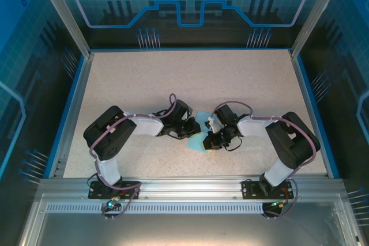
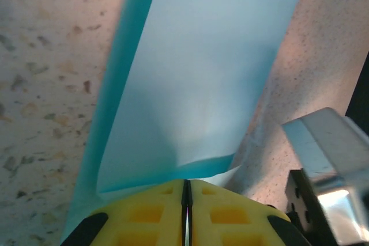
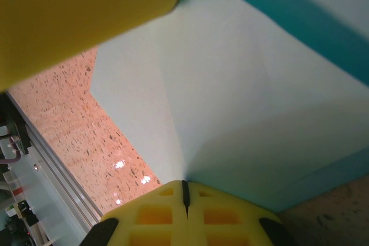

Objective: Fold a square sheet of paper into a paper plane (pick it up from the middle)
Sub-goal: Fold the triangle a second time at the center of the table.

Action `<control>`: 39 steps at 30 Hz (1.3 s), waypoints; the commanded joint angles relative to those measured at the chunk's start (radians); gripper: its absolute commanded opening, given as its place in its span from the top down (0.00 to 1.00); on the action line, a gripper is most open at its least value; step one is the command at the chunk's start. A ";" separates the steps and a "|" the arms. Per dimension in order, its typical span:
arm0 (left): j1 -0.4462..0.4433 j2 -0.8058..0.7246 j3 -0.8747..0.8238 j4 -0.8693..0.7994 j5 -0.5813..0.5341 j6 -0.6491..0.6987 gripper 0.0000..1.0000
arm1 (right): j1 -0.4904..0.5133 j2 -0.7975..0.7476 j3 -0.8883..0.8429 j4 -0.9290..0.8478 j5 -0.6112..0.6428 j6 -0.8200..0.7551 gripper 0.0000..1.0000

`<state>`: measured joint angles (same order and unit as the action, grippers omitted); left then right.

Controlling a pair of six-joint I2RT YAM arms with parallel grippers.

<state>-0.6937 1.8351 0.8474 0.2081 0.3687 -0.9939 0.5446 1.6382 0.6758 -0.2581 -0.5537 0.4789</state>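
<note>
Right pincer [image 3: 185, 191]: yellow fingers pressed together, pinching the light-blue paper sheet [image 3: 242, 96] where a crease runs into the tips.
Left pincer [image 2: 186, 191]: yellow fingers slightly open, only a narrow gap between them; the paper's near edge touches the tips, and I cannot tell whether it is pinched.
Paper: partly folded, it stretches straight ahead of the left pincer's tips, with a paler flap over a deeper blue layer. It fans up and away from the right pincer's tips.
Between the pincers: from above, the two tips nearly meet, with the paper between them.
Table [image 1: 173, 79]: speckled beige, beneath both pincers and stretching away beyond them.
</note>
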 commanded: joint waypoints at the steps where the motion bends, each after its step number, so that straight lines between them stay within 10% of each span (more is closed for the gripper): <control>1: -0.008 0.018 -0.021 0.023 0.007 -0.003 0.87 | 0.000 0.014 -0.029 -0.091 0.129 -0.009 0.98; 24: -0.008 0.040 -0.026 -0.023 -0.019 0.038 0.89 | 0.068 0.083 0.178 -0.126 0.116 0.006 0.97; 39: -0.007 0.047 -0.036 -0.058 -0.057 0.039 0.90 | 0.026 -0.020 0.018 -0.119 0.046 -0.007 0.94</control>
<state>-0.6968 1.8534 0.8387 0.2157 0.3634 -0.9844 0.5854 1.6451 0.7296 -0.3077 -0.4908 0.4789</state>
